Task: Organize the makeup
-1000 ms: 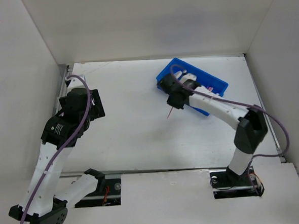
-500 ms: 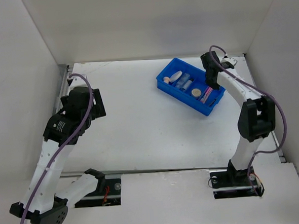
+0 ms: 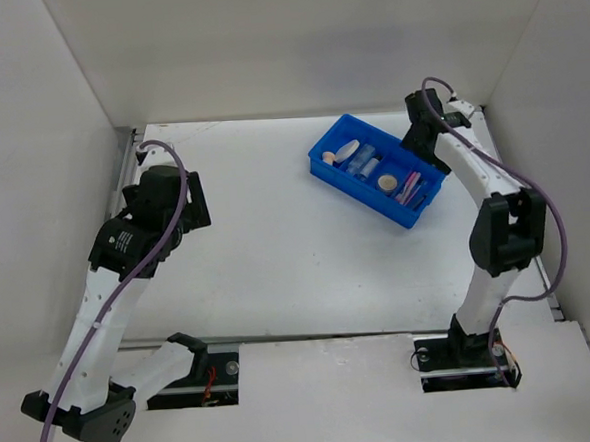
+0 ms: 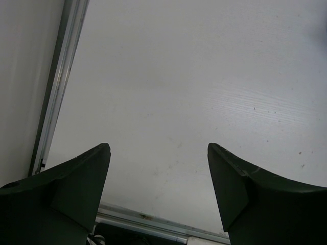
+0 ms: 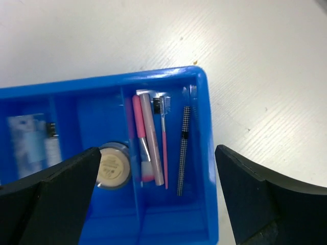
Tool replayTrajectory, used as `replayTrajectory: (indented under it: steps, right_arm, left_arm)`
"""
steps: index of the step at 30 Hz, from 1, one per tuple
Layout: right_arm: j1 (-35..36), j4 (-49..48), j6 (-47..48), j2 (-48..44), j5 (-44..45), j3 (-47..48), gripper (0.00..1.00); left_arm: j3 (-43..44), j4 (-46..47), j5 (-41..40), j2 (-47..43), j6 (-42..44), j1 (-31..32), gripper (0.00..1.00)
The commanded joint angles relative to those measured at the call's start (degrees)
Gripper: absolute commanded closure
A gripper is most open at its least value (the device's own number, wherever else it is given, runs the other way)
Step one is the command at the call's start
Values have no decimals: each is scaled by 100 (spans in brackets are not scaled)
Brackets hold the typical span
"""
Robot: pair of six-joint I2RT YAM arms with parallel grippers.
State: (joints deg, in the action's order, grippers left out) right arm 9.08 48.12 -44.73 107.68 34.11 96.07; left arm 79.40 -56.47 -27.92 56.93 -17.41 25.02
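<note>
Right wrist view: makeup sits in the bin, end effector spread and empty above it

Directly below the right end effector [image 5: 157,152], in the gap between its fingers, the pink stick [image 5: 137,125] and the thin dark pencil [image 5: 183,153] lie lengthwise in the end compartment of the blue bin [image 5: 204,117]. The compact [image 5: 113,166] sits in the next compartment, just beside the left-hand finger and partly hidden by it. Beyond that finger the vials [image 5: 30,140] show only as a blur. The top external view puts the round puff [image 3: 328,158] at the bin's end farthest from this end effector. No makeup shows on the counter [image 4: 204,76], so the sorting looks finished or nearly so.

The right end effector's fingers are spread wide with nothing pinched between them. The left end effector [image 4: 158,148] hangs well apart from the bin over bare counter, also spread and empty.

The risks, as I judge them, come from that wide spread so close above the bin. One finger hangs over the inside and the other out past the end wall. Any dip or sideways swing while pulling away could catch the rim and shove or tip the light bin. That would jumble the loose sticks, or roll the pencil out. Lifting straight up before swinging clear would avoid this.
</note>
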Motion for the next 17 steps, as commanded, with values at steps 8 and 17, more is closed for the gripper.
replayTrajectory:
  steps: [8, 17]
  right_arm:
    - [6, 435, 237, -2627, 1123, -974, 0]
    - [6, 497, -106, -4597, 1651, -2065, 2]
  left_arm:
    - [269, 329, 41, 187, 18, -5, 26]
    - [217, 487, 225, 345, 18, -5, 26]
